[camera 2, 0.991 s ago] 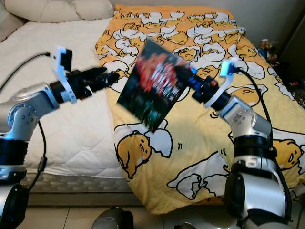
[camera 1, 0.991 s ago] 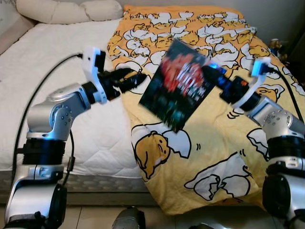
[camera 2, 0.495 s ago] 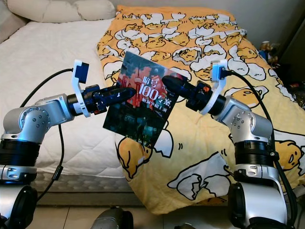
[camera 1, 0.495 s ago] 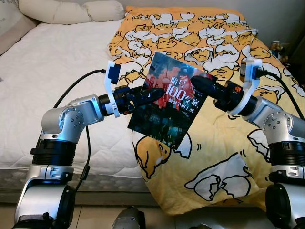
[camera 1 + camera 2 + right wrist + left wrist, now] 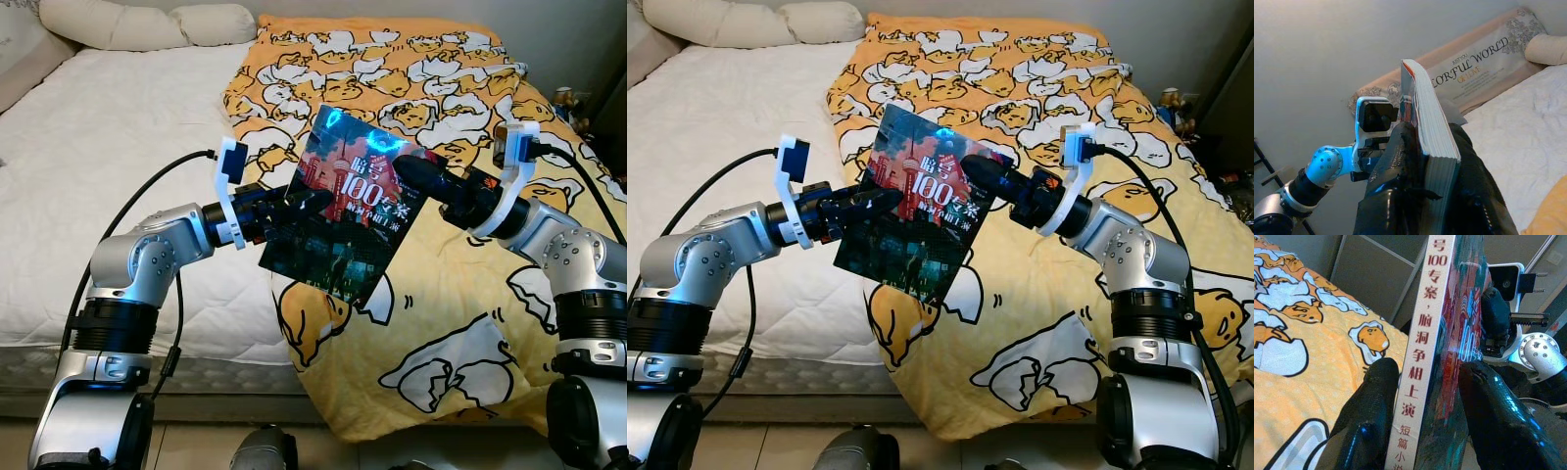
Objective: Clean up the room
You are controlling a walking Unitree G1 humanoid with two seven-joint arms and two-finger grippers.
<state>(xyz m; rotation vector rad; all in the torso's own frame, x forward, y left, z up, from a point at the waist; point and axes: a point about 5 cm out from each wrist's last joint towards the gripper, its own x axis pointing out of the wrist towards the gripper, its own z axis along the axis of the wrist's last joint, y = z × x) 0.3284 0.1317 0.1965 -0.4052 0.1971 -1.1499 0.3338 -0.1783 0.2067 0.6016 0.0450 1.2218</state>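
Above the bed [image 5: 118,157] with its yellow cartoon-egg blanket [image 5: 460,294], you hold the dark glossy paperback book [image 5: 343,220] in the air, right tool [image 5: 407,171] clamped on one edge, left tool [image 5: 312,201] astride the spine.

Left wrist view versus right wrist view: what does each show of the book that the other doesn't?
Left wrist view: the book's white spine with printed characters, one black finger on each side, over the yellow blanket.

Right wrist view: the book's page edges gripped between the right gripper's fingers, with white bedding and a lettered cushion behind.

Both: the book edge-on, held at opposite edges by the left gripper and right gripper, each with the other's wrist camera in sight.
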